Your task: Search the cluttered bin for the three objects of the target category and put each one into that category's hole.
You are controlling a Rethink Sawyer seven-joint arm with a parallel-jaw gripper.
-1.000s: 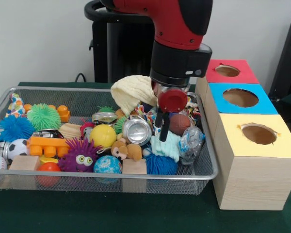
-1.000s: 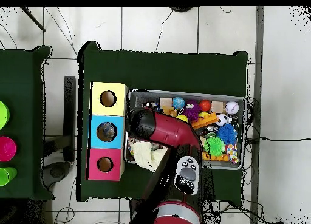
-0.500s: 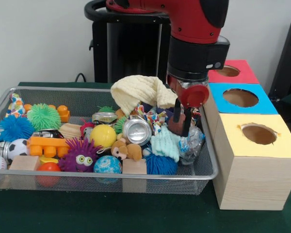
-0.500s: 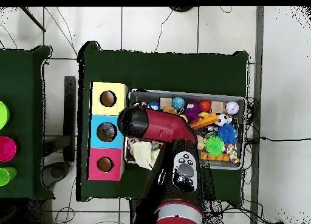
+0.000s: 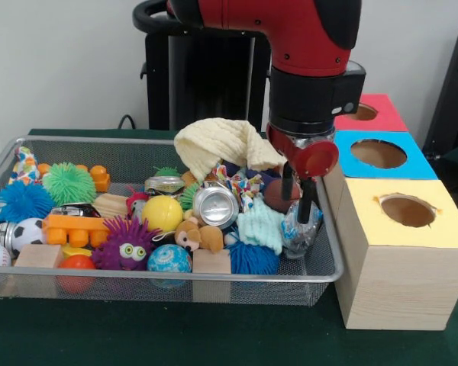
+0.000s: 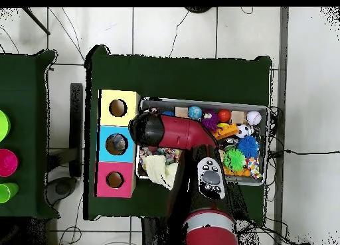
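Note:
The wire bin (image 5: 175, 276) is packed with toys. My gripper (image 5: 296, 192) hangs at the bin's right end beside the wall nearest the boxes, its two black fingers apart and open. A brown football (image 5: 276, 195) lies just left of the fingers, and a crumpled clear wrapper (image 5: 299, 226) sits right below them. Nothing is held. Three boxes with round holes stand to the right: red (image 5: 362, 113), blue (image 5: 378, 152) and yellow (image 5: 407, 210). In the overhead view the arm's head (image 6: 147, 128) covers the gripper beside the blue box (image 6: 116, 143).
A yellow cloth (image 5: 217, 145) is draped high at the bin's back. A silver can (image 5: 215, 206), a mint cloth (image 5: 261, 227), a yellow ball (image 5: 162, 213), a purple fuzzy monster (image 5: 126, 245), a teddy (image 5: 198, 235), wooden blocks (image 5: 211, 261) and spiky balls (image 5: 69, 183) crowd the bin.
My gripper has moved a little to the right, from left of the brown football to its right side by the boxes. Its fingers kept the same spread.

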